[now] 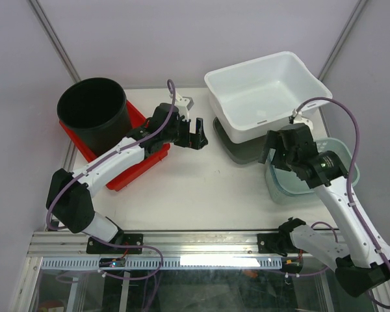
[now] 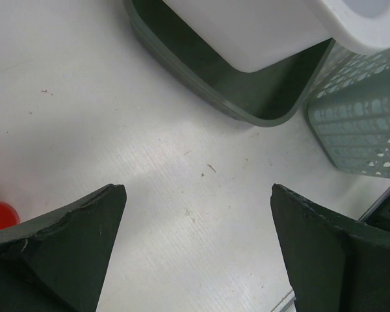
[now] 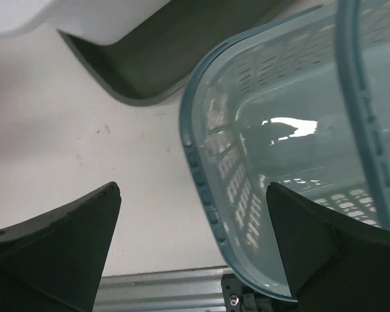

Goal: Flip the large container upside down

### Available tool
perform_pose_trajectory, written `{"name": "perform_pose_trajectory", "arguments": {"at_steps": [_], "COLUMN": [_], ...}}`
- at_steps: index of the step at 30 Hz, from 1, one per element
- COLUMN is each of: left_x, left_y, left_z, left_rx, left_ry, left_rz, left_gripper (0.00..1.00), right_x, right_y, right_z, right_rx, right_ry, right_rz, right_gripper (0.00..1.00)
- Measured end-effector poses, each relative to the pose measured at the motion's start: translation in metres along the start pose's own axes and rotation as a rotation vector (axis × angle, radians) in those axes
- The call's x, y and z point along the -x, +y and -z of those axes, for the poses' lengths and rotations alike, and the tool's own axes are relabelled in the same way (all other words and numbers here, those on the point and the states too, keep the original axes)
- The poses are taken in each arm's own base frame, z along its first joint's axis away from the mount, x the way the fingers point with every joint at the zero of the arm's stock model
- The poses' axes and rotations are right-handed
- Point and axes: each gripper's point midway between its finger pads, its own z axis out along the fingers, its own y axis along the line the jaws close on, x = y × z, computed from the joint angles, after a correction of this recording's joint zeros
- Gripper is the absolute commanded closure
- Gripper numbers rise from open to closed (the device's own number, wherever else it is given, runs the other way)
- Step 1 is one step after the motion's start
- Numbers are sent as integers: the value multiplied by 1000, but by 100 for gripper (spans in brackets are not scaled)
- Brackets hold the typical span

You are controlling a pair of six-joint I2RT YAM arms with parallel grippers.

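White plastic, probably light, stiff, slick; best pinched at the near rim of the large container (image 1: 260, 88), two o'clock, with left gripper (image 2: 196, 188) and right gripper (image 3: 194, 186) spread wide.

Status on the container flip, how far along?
Nothing done yet: the white tub sits open side up, propped on the dark green tray. In hand: nothing; the left end effector is open above the table, the right end effector open over the teal basket. Left: grasp the tub, turn it over, set it down.
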Motion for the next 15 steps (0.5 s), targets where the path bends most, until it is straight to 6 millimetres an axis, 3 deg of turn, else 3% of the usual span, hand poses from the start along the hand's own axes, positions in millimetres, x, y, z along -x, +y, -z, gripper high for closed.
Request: {"name": "perform_pose_trajectory", "arguments": {"at_steps": [4, 8, 12, 15], "left_x": [-1, -1, 0, 0], "left_y": [-3, -3, -3, -3], "left_z": [-4, -6, -6, -6], "left_rx": [-22, -22, -22, -21], "left_ry": [6, 8, 5, 4], "left_rz": [4, 4, 3, 2], "left_gripper": [1, 1, 1, 1], "right_x": [12, 41, 86, 112], "right_y": [-31, -74, -111, -124], "right_z": [-11, -13, 19, 42], "right_rx": [-150, -343, -468, -495], "right_ry": [-5, -30, -164, -251], "right_rz": [-43, -97, -168, -208], "right_gripper": [1, 1, 1, 1]}}
